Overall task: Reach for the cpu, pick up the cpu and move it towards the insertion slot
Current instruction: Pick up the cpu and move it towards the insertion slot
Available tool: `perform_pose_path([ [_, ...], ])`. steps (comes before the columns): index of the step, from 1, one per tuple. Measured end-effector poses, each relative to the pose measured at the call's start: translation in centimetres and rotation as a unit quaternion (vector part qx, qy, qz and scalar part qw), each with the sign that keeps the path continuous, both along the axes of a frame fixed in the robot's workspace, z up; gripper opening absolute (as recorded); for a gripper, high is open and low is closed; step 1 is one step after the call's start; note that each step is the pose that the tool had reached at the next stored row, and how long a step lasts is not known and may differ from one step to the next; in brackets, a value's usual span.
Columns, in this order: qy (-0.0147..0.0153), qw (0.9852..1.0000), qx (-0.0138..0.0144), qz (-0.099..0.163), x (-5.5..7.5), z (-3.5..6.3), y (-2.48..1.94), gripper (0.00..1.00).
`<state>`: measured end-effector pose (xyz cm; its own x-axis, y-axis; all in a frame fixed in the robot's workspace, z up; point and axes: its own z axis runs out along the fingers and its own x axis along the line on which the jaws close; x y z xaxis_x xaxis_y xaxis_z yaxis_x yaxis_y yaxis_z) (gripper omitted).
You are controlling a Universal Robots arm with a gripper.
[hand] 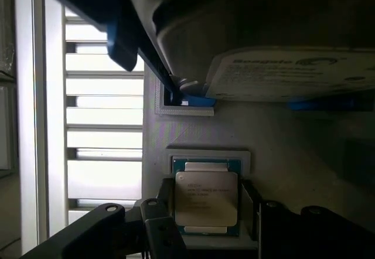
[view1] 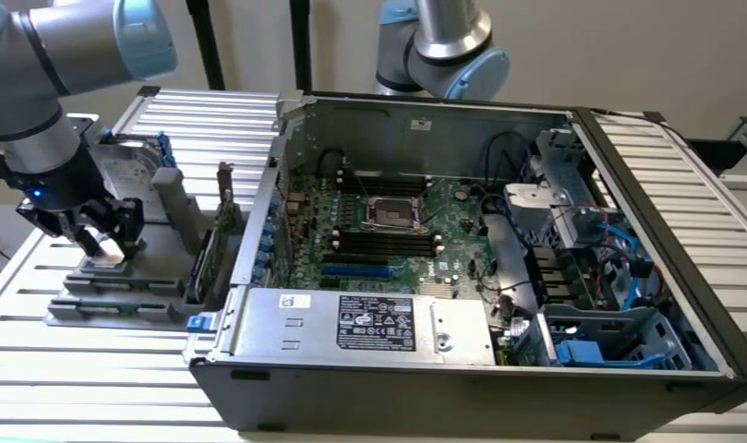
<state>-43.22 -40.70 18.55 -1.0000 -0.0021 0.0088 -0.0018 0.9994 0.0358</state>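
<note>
The gripper (hand: 209, 211), low at the exterior view's left, hangs straight above the cpu (hand: 206, 197) in its grey holder (view1: 114, 291). Its jaws stand apart, one on each side of the chip, gripping nothing.

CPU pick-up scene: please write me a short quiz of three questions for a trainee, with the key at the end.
1. True or false: the small flat square silver-topped cpu already sits in the square silver-framed insertion slot of the green motherboard.
2. The black gripper hangs over: A the grey parts holder outside the black computer case; B the motherboard; C the insertion slot.
3. Which large grey part with a white label stands near the cpu in the wrist view?
Key: 1 false; 2 A; 3 the hard drive.
</note>
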Motion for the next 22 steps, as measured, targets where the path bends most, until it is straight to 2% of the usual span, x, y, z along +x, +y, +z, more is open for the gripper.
perform_pose_path([
  [5,0.0024,1.0000,-0.0002,0.000,0.0,-0.01,0.01,0.54],
  [14,0.0099,1.0000,-0.0003,0.000,0.0,0.45,0.00,0.54],
  [19,0.0103,0.9999,-0.0002,0.000,0.0,1.19,0.00,0.54],
  [22,0.0095,1.0000,-0.0002,0.000,0.0,1.86,0.00,0.54],
])
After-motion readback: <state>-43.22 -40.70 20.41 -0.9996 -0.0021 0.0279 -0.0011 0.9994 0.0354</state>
